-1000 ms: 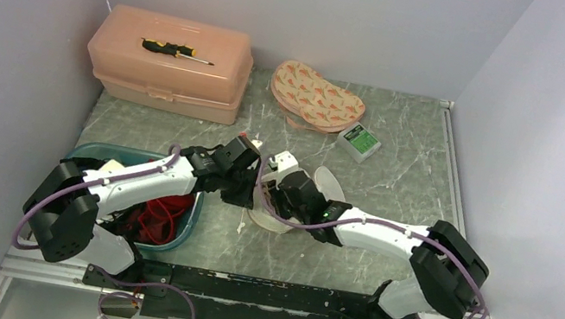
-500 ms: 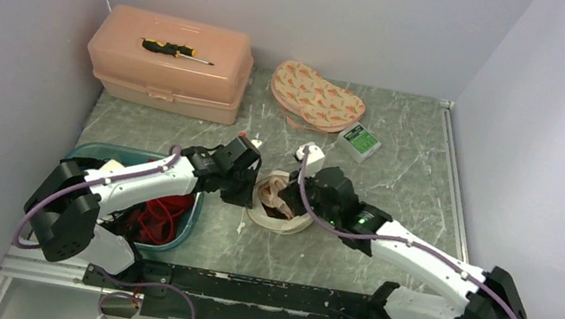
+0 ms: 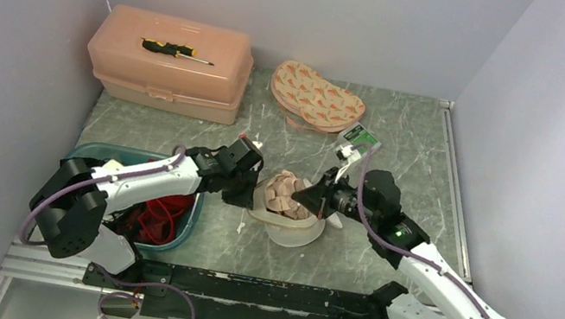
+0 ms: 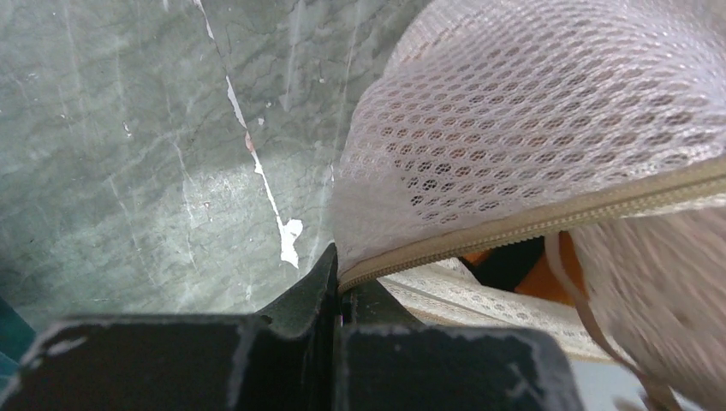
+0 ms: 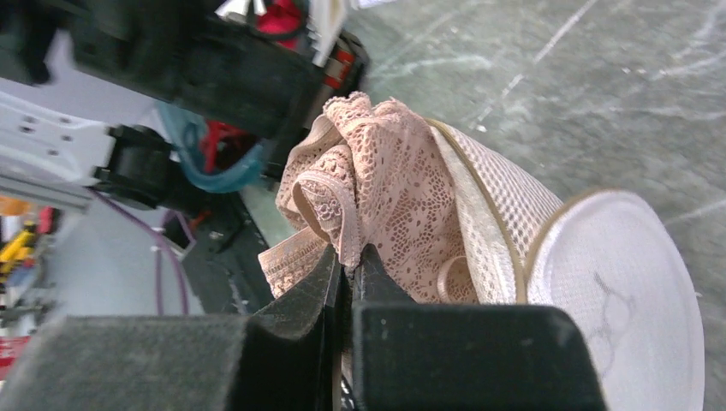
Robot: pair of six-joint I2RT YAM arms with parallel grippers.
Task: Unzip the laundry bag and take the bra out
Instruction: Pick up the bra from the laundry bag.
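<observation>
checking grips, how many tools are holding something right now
2. The left tool pinches the mesh laundry bag at its zipper edge. The right tool pinches the pink lace bra poking out of the bag's opening.

One laundry bag [image 3: 289, 229], one bra [image 3: 284, 192], one basin [image 3: 193, 216], seemingly one red tangle [image 3: 164, 216], one case [image 3: 167, 73], one screwdriver [image 3: 168, 49], one pouch [image 3: 316, 97], one box [image 3: 360, 140].

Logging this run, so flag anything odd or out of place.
A screwdriver lies loose atop the closed peach toolbox, not inside. The table shows a white chipped scratch beside the mesh laundry bag.
</observation>
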